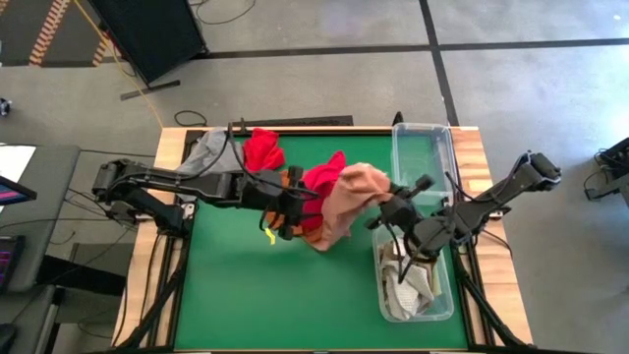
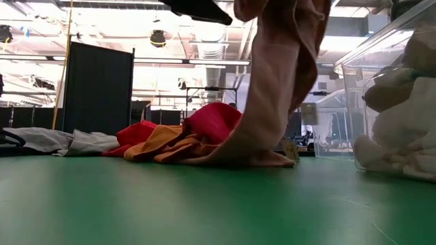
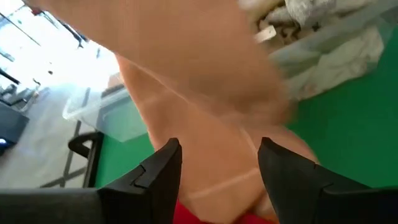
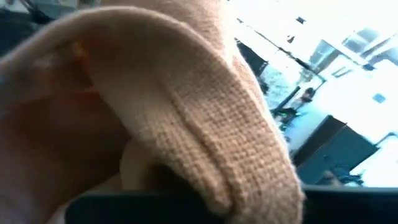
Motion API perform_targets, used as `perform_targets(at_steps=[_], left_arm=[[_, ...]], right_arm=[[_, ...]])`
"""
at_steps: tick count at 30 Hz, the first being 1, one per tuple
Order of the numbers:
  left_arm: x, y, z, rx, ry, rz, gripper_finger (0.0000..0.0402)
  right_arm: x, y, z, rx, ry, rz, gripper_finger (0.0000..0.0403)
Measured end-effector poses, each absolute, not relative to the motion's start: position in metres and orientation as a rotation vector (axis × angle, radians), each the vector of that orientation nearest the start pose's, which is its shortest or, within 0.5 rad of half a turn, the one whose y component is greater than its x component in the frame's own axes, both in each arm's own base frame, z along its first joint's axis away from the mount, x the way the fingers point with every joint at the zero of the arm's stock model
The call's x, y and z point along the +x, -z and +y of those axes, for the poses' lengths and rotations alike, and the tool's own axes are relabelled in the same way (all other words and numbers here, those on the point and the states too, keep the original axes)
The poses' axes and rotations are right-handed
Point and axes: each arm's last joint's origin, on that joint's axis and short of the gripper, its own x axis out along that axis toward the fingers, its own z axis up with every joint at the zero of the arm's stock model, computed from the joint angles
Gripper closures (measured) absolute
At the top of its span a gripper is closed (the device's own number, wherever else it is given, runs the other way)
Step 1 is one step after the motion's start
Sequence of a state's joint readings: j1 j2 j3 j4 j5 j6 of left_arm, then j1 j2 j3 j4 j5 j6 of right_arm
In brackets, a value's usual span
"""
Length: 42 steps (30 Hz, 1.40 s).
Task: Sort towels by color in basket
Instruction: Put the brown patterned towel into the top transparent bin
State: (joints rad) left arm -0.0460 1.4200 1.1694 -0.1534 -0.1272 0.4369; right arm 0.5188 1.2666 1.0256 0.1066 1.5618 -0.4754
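A tan-brown towel (image 1: 344, 197) hangs from my right gripper (image 1: 385, 202), which is shut on it beside the clear bins. Its lower end (image 2: 266, 160) lies on the green mat against a heap of red (image 1: 322, 177) and orange (image 2: 160, 143) towels. My left gripper (image 1: 295, 211) hovers over that heap, open, its fingers (image 3: 165, 171) standing either side of the tan cloth (image 3: 205, 93); whether they touch it I cannot tell. Another red towel (image 1: 261, 149) and a grey one (image 1: 208, 149) lie at the mat's far edge. My right gripper holds the tan-brown towel by its upper end (image 1: 369, 182), reaching in level from the table's right. Folds of cloth (image 4: 186, 93) fill the wrist view and hide the fingers. The towel hangs slack below, its lower end resting on the mat.
Two clear plastic bins stand along the mat's right side, with white and pale towels (image 1: 408, 285) piled in the near one and the far one empty. Open green mat (image 1: 295, 305) lies toward the near edge.
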Motion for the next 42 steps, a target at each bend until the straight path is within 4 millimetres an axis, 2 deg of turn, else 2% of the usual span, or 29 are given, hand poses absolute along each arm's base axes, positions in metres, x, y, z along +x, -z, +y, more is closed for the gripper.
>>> perform_targets(at_steps=[8,13,16,20,26,30,34,38,42], left_arm=[[0.318,-0.317,-0.012,0.410,0.039,0.493,0.0199],[0.315,-0.308,-0.014,0.360,0.134,0.563,0.0199],[0.313,-0.299,-0.015,0.345,0.177,0.581,0.0199],[0.311,-0.283,-0.015,0.343,0.185,0.611,0.0199],[0.307,-0.262,-0.015,0.337,0.190,0.643,0.0199],[0.304,-0.253,-0.015,0.335,0.191,0.655,0.0199],[0.303,-0.249,-0.015,0.339,0.193,0.654,0.0199],[0.303,-0.249,-0.015,0.342,0.193,0.648,0.0199],[0.305,-0.250,-0.015,0.345,0.191,0.631,0.0199]], right_arm=[[0.242,-0.348,0.094,-0.583,1.048,0.353,0.0384],[0.246,-0.346,0.085,-0.581,1.066,0.363,0.0383],[0.247,-0.346,0.080,-0.584,0.991,0.355,0.0382],[0.250,-0.342,0.064,-0.522,0.753,0.343,0.0382],[0.245,-0.321,0.023,-0.391,0.572,0.557,0.0382],[0.228,-0.315,-0.009,-0.287,0.690,0.685,0.0382],[0.203,-0.319,-0.041,-0.164,0.880,0.725,0.0382],[0.183,-0.318,-0.064,-0.050,1.013,0.775,0.0382],[0.170,-0.308,-0.081,0.041,1.095,0.897,0.0382]])
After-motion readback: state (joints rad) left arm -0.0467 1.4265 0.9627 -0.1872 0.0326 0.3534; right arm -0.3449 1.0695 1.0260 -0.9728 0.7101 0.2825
